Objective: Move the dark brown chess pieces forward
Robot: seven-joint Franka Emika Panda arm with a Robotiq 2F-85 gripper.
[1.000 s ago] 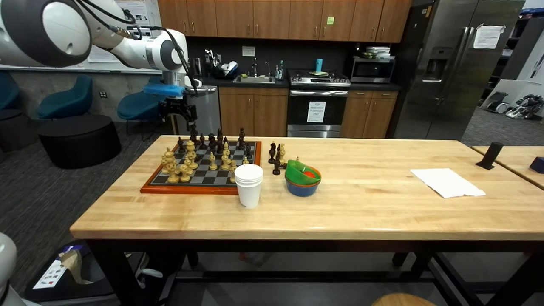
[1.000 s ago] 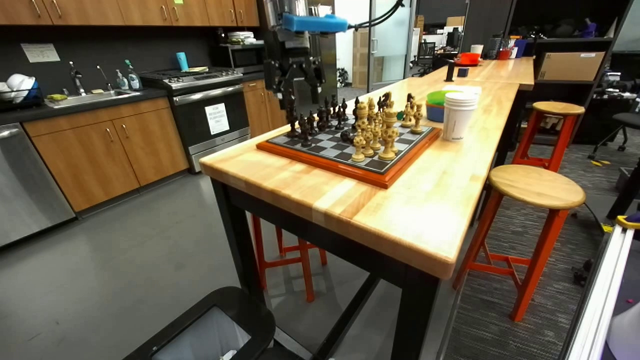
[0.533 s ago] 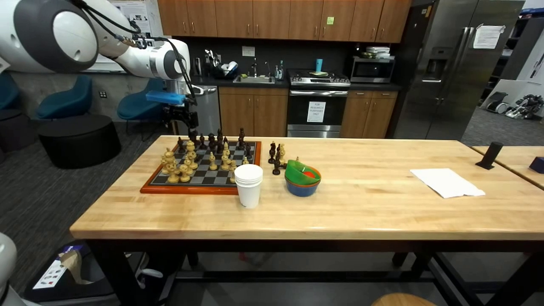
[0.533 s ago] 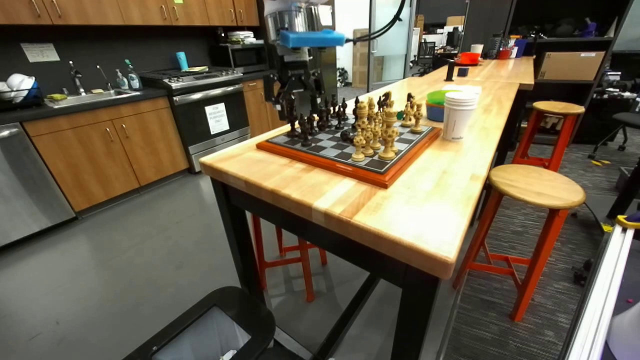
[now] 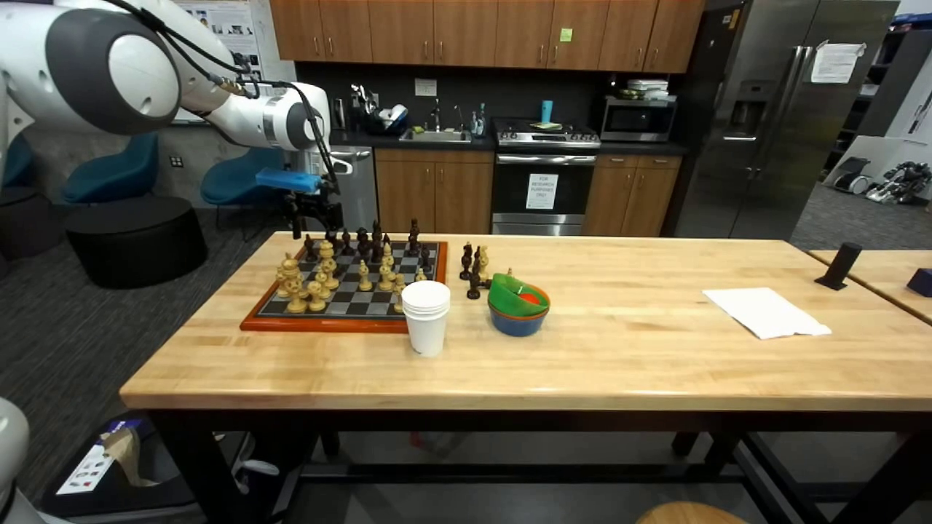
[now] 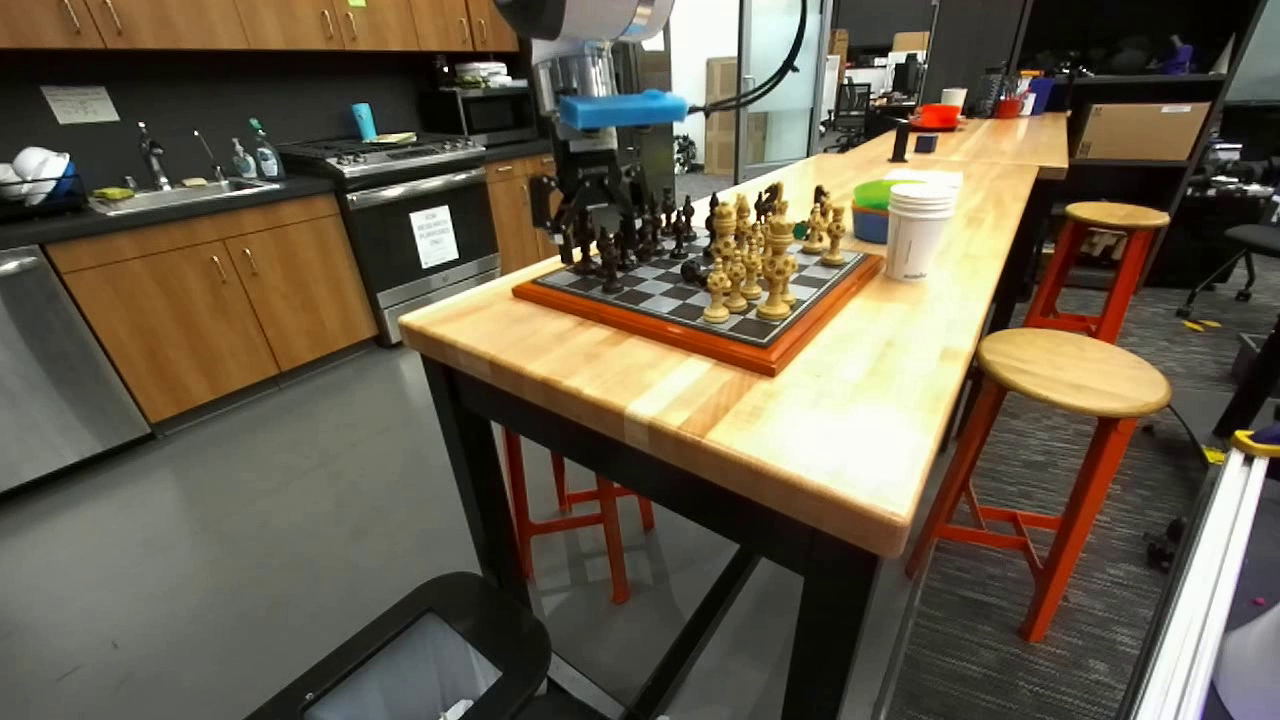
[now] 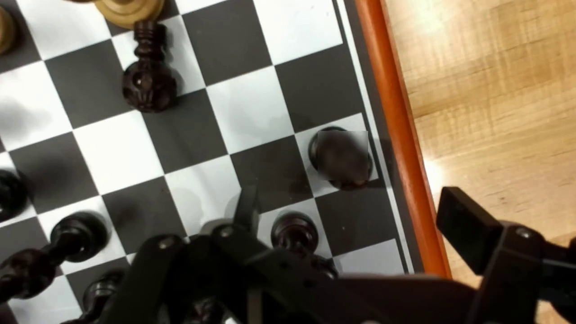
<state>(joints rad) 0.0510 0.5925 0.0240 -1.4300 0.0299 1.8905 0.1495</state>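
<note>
Dark brown chess pieces (image 7: 294, 230) near spread hand (image 7: 353, 210); wrist view shows one between fingers (image 7: 468, 230).

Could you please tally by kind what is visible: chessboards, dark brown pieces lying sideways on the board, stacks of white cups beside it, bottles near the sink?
Chessboard: 1
Dark brown piece lying sideways: 1
Stack of white cups: 1
Bottles: 2
Total: 5

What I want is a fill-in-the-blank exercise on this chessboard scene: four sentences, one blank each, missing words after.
In the wrist view, one dark brown chess piece lies on its ____.
The claw is not shut but ____.
Beneath the tilted green bowl, the bottom bowl is coloured ____.
The stacked disposable cups are coloured ____.
Missing words: side; open; blue; white.
</note>
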